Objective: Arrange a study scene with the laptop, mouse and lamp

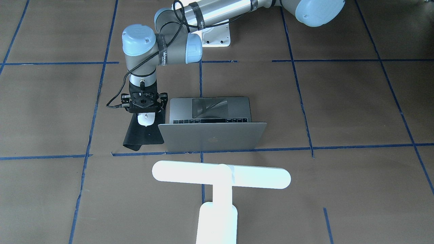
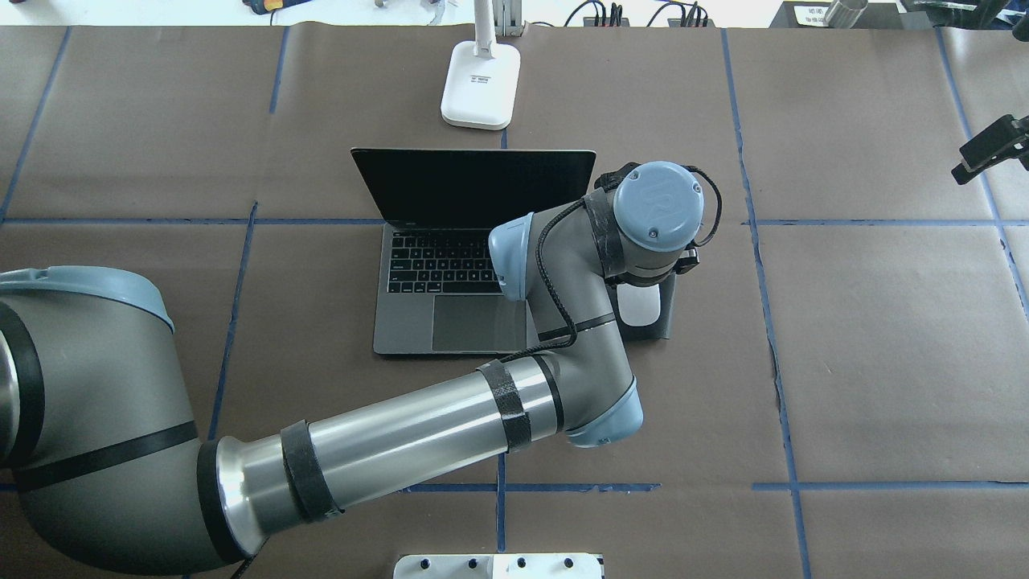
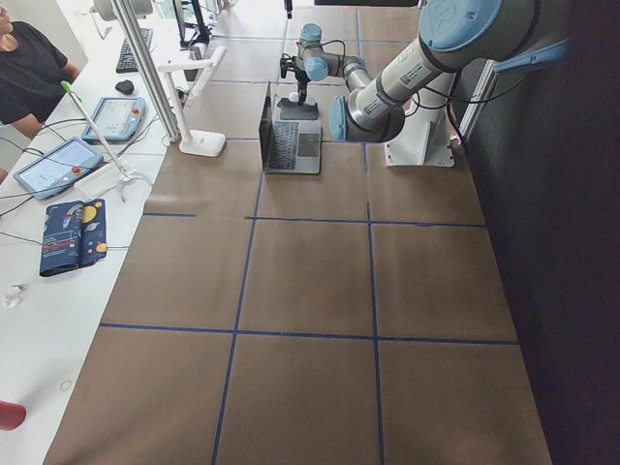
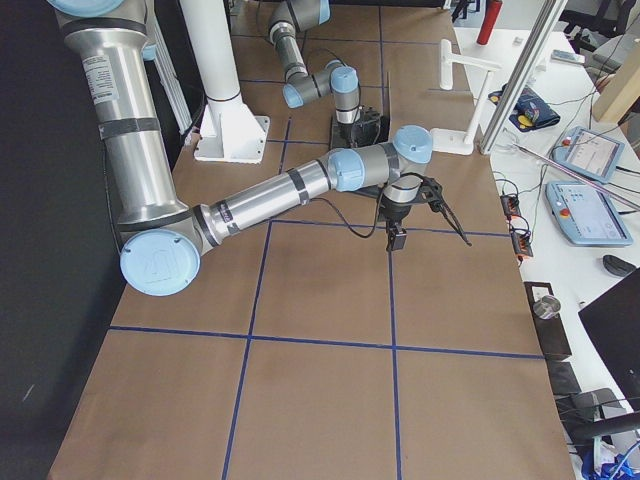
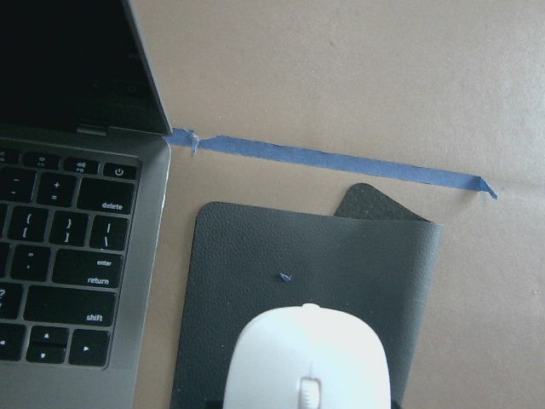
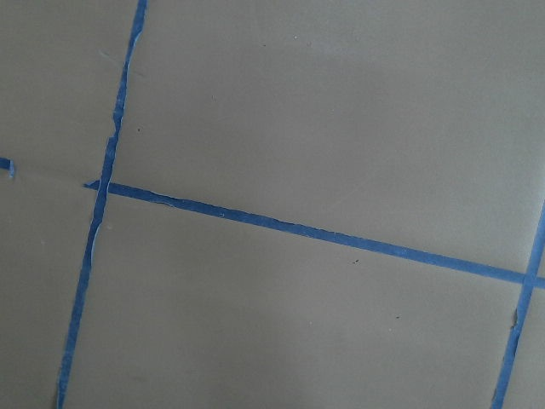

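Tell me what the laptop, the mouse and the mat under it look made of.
The laptop: likely metal, matte grey with soft sheen. The mouse: probably plastic, glossy white, smooth. The mat: dark, grainy leather-like sheet, flexible since one corner curls; real or faux unclear.

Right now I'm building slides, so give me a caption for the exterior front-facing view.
Left pincer holding the white mouse above its black mat, beside the open laptop, lamp in the foreground.
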Tool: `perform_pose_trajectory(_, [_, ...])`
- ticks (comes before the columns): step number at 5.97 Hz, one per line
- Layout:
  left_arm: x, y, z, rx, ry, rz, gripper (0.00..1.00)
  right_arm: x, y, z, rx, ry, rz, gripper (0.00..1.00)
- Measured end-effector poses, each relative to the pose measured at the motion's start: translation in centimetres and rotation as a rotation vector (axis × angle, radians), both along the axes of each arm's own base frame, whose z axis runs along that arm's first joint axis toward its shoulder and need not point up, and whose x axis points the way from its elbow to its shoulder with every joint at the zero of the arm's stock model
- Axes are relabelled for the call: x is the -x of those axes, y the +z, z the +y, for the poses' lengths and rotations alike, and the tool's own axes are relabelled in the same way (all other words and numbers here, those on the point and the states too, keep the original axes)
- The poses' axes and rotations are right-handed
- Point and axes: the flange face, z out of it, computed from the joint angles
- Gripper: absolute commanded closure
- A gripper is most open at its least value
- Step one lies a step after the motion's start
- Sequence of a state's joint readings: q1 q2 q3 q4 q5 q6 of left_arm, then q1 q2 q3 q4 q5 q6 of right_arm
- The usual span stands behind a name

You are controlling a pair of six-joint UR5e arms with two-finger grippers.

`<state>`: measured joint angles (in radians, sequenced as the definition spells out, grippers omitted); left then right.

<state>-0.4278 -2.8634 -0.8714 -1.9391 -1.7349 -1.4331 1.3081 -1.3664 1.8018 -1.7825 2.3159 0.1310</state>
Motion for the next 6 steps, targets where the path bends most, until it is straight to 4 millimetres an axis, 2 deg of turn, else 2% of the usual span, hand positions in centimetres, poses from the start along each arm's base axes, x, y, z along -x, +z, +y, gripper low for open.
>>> perform_pose_trajectory(1, [-0.55,0.61,-0.18,0.0,0.001,0.001,0.91,0.0,-0.05,-0.04,0.001,0.002,0.0,0.0])
perform_pose_trajectory(2, [-0.81,0.96,-0.26,0.005,-0.003,0.003,0.62,0.03,-0.12,-0.09,0.002,0.003,-0.001,0.0])
perform_pose_trajectory(3, [-0.89,1.09,-0.3,0.012,-0.009,0.006,0.16,0.05,-0.16,-0.11,0.002,0.004,-0.001,0.0])
perform_pose_trajectory(4, [-0.91,1.1,-0.3,0.016,-0.013,0.008,0.0,0.06,-0.22,-0.14,0.001,0.004,-0.001,0.0])
perform_pose_trajectory(6, [-0.88,1.05,-0.3,0.017,-0.014,0.01,0.0,0.05,-0.32,-0.16,-0.001,0.005,-0.002,0.0])
